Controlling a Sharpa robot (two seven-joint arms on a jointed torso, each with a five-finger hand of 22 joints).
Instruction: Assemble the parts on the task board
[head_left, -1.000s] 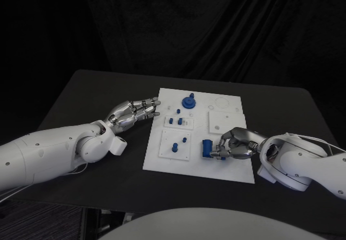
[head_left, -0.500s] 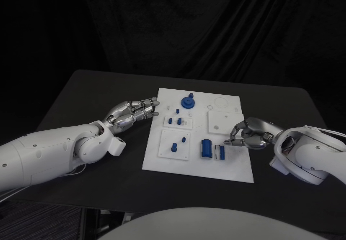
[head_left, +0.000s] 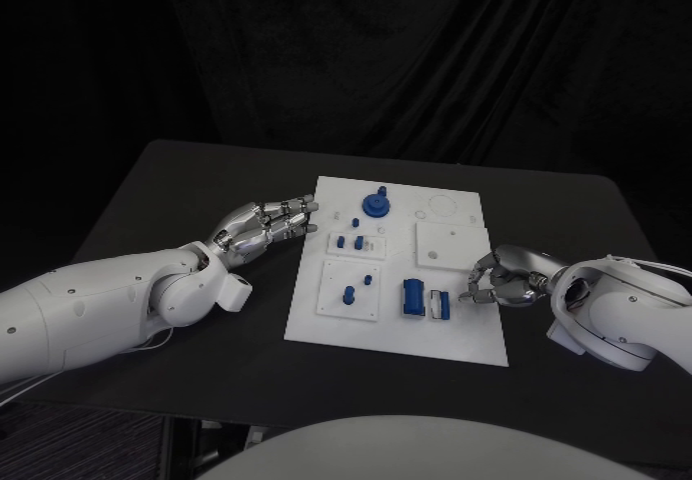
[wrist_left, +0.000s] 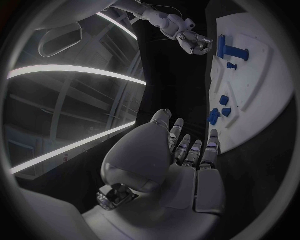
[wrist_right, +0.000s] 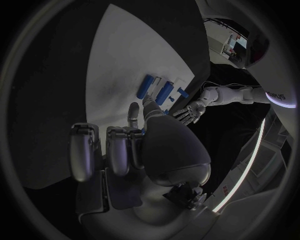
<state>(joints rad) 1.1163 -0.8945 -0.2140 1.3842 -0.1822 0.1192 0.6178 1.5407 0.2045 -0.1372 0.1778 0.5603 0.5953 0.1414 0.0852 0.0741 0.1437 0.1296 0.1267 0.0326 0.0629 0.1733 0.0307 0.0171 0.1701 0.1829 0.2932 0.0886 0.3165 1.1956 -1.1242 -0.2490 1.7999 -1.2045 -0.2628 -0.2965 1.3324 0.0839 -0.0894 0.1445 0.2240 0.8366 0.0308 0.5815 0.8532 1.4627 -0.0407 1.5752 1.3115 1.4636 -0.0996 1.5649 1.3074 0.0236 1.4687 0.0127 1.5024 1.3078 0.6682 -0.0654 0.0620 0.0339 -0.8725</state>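
The white task board (head_left: 404, 335) lies mid-table. On it stand a blue gear with a peg (head_left: 376, 205), two small blue blocks (head_left: 351, 242) and two blue pegs (head_left: 349, 295). A blue cylinder (head_left: 413, 297) and a thin blue bar (head_left: 443, 304) lie side by side. My right hand (head_left: 498, 280) hovers at the board's right edge, just right of the bar, fingers loosely curved and holding nothing. My left hand (head_left: 267, 228) lies at the board's left edge, fingers stretched toward the gear, empty. The left wrist view shows the left hand (wrist_left: 169, 155), the board (wrist_left: 250, 90) and the right hand (wrist_left: 197, 42).
Black table (head_left: 173, 190) surrounds the board, with bare room at the back and on both sides. A raised white square panel sits on the board's right half. The right wrist view shows the board (wrist_right: 125, 60) and the left hand (wrist_right: 190, 112) beyond it.
My right hand has drawn back to the right, off the blue cylinder and bar it was over, leaving them lying on the board. The left hand has not moved.
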